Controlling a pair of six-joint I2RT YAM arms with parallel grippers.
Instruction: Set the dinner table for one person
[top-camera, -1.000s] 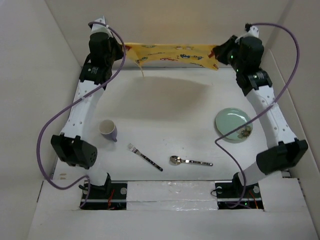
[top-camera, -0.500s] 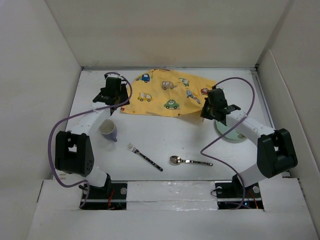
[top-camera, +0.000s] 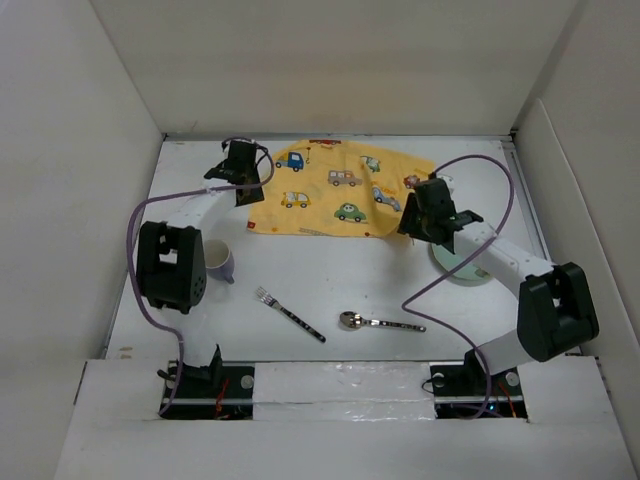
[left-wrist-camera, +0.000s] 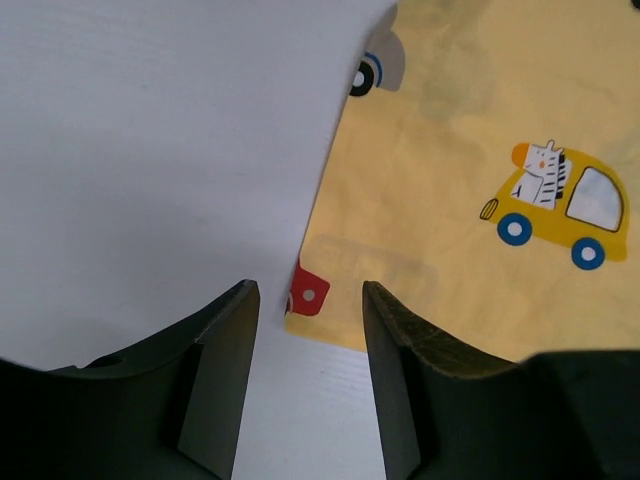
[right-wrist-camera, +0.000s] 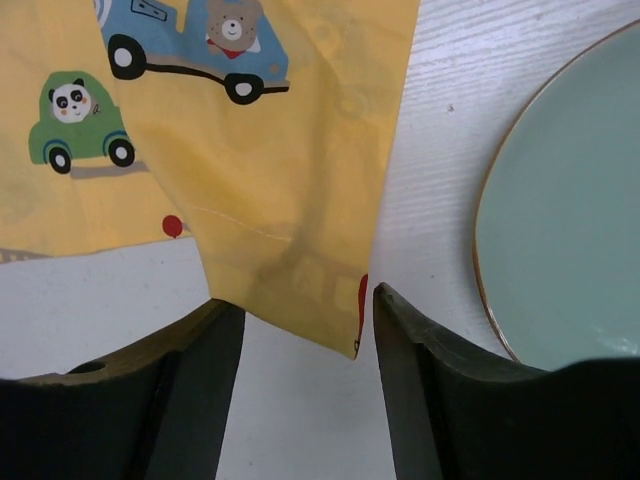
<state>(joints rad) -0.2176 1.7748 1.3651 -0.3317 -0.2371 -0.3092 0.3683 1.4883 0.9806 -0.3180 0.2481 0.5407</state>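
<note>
The yellow cloth printed with cartoon cars lies spread mostly flat at the back of the white dinner table. My left gripper is open at the cloth's near left corner. In the left wrist view that red-tipped corner lies just beyond the gap of the left gripper, touching neither finger. My right gripper is open at the near right corner. In the right wrist view the cloth's corner is still raised off the table between the spread fingers of the right gripper, unpinched.
A pale green plate lies under my right forearm, also seen as the plate beside the right jaws. A white and purple cup stands by the left arm. A fork and a spoon lie near the front.
The cloth was held stretched in the air at the back; most of it came down onto the table. Both grippers opened and let go of its corners. The left arm drew back slightly.
</note>
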